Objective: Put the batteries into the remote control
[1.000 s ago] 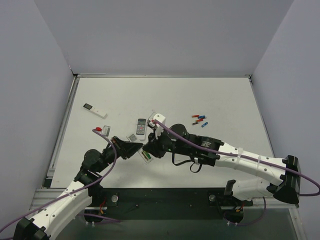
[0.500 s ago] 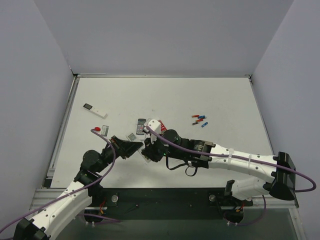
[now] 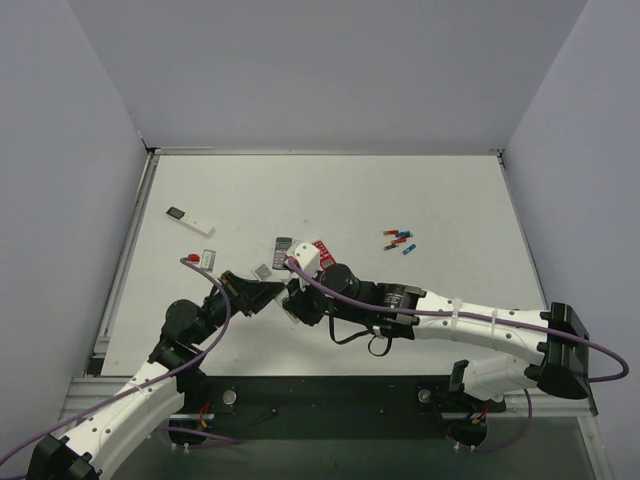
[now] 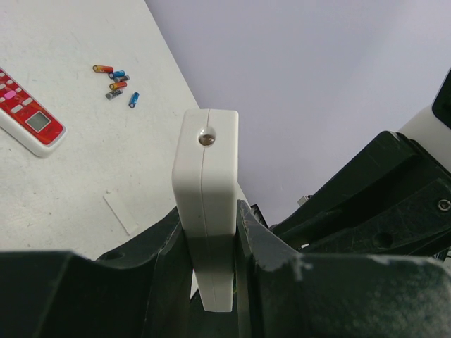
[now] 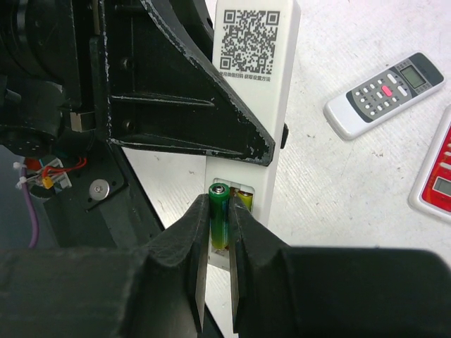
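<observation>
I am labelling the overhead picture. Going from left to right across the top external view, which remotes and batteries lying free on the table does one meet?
Slim white stick with a black end → grey-faced remote → red remote → loose batteries.

**Plastic, metal and a matt tabletop**

The remote control point(image 4: 206, 162) pinched in my left gripper point(image 4: 210, 217) is smooth white plastic with a soft satin sheen. Just beyond my fingertips, a small stud point(image 4: 205, 139) on its end face looks like shiny metal. My fingers point(image 4: 163, 260) are matt black plastic, scuffed pale along the edges. Inside my right gripper point(image 5: 220, 208), the battery point(image 5: 219, 224) has a glossy green wrap and a bright metal tip. Beyond those fingers, the table point(image 5: 338, 190) is matt, faintly speckled white.
</observation>
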